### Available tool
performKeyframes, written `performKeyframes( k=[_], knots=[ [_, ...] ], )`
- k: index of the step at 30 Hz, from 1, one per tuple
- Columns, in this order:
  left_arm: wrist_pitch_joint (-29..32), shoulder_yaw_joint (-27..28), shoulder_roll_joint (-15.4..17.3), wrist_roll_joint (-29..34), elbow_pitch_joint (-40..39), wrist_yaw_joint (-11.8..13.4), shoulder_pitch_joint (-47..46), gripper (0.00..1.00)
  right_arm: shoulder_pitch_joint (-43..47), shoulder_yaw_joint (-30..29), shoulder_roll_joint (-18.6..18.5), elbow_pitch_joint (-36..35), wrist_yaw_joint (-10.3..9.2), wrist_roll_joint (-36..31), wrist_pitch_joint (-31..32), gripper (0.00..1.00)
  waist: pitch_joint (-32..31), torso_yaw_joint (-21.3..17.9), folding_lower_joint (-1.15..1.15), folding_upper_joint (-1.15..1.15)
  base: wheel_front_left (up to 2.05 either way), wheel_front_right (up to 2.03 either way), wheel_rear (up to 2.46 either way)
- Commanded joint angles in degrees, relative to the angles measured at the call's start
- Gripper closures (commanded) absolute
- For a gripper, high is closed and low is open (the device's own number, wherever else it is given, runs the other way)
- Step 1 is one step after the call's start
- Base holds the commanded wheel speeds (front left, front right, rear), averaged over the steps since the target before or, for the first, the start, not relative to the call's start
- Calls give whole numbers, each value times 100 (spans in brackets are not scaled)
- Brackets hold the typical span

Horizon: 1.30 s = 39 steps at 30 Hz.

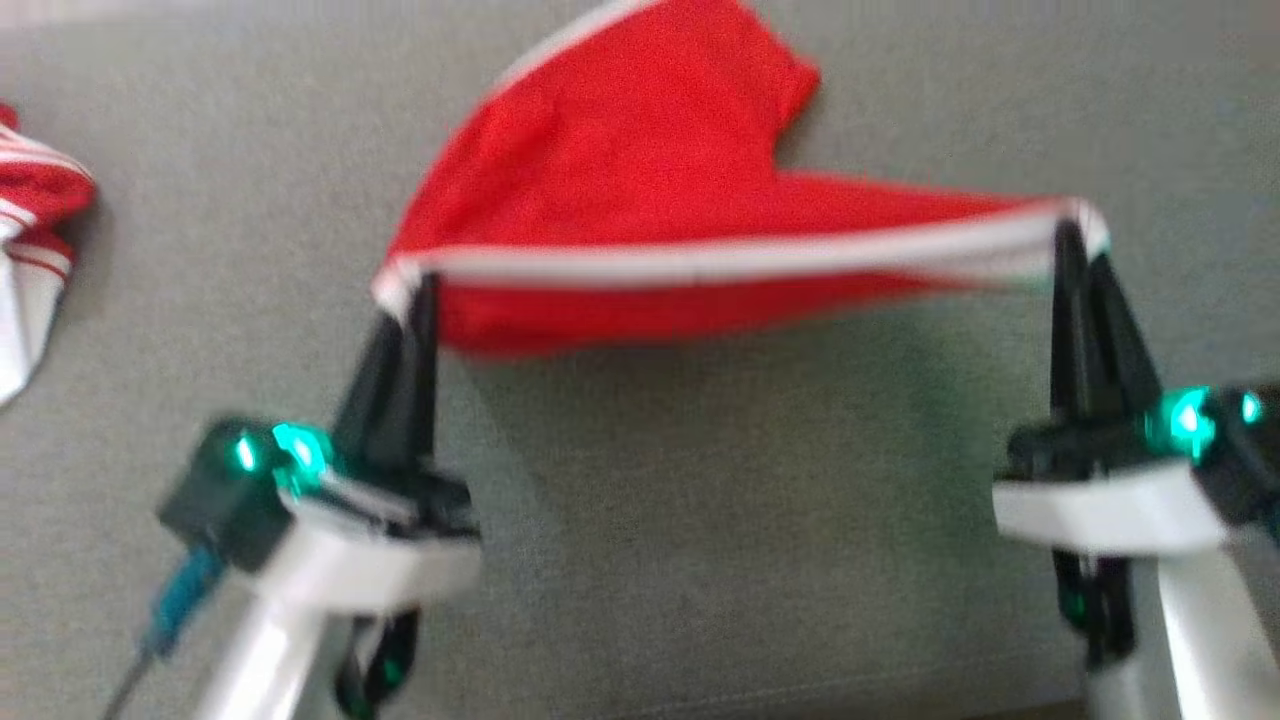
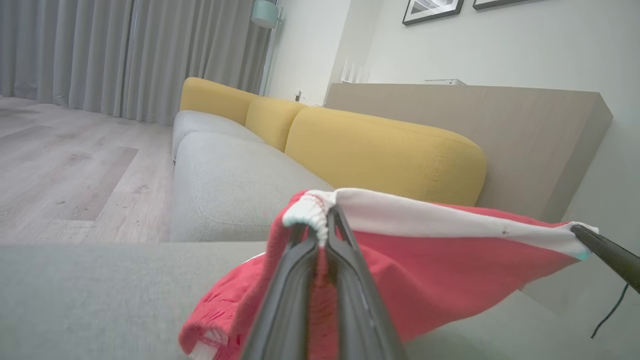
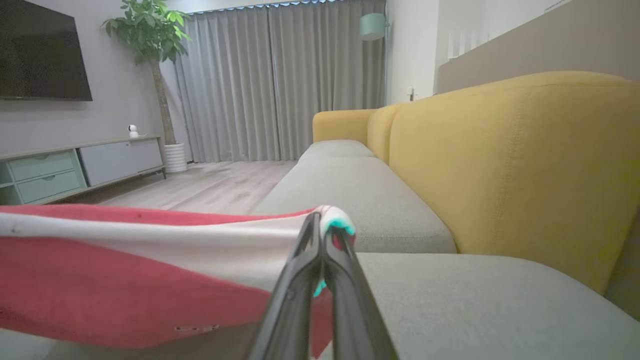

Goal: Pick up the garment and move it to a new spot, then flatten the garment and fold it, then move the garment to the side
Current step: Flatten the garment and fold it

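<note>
1. So, at the far left of the head view a striped cloth point(image 1: 35, 230) sits bunched on the grey sofa seat point(image 1: 700, 560), well apart from the action.
2. The left gripper point(image 1: 420, 300) is pinched tight on one end of the white side stripe.
3. The red garment point(image 1: 640, 150) hangs between the arms above the seat, side stripe pulled taut. It's too blurry to tell whether its far part touches the seat.
4. The right gripper point(image 1: 1072, 240) is clamped closed on the other end of the stripe.
5. My guess on progress: pickup is done and it's mid-carry. Laying down, flattening, folding and moving aside are all left.
6. For room, the wrist views show wood floor point(image 2: 75, 165) past the seat edge on the left, bare seat underneath, and yellow back cushions point(image 2: 380, 150) walling off the right.
</note>
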Motion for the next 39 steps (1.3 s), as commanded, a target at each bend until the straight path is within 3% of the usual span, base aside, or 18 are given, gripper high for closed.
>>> performKeyframes(
  k=[1,7,14,21,29,39],
  knots=[
    [-19,125,81,33,-287,55,118,100,164,55,26,-361,22,55,88,100,-411,-36,3,0,0,0,0],
    [198,-161,-35,-148,-756,275,1117,100,994,-202,26,-1191,22,-40,464,100,-668,54,3,0,0,0,0],
    [376,-446,-383,-522,-694,310,1477,100,944,-456,26,-1308,22,-280,854,100,-608,368,3,0,0,0,0],
    [565,-588,-770,-860,139,243,888,100,-272,-365,-170,-356,22,-673,1406,100,-153,904,3,0,0,0,0],
    [791,-537,-982,-1098,1196,553,-385,100,-1999,-77,-650,1182,22,-598,2154,100,469,1350,3,0,0,0,0],
    [792,-885,-1029,-1660,2084,762,-1373,100,-3681,451,-911,3237,22,-540,2314,100,800,1711,3,0,0,0,0]
  ],
)
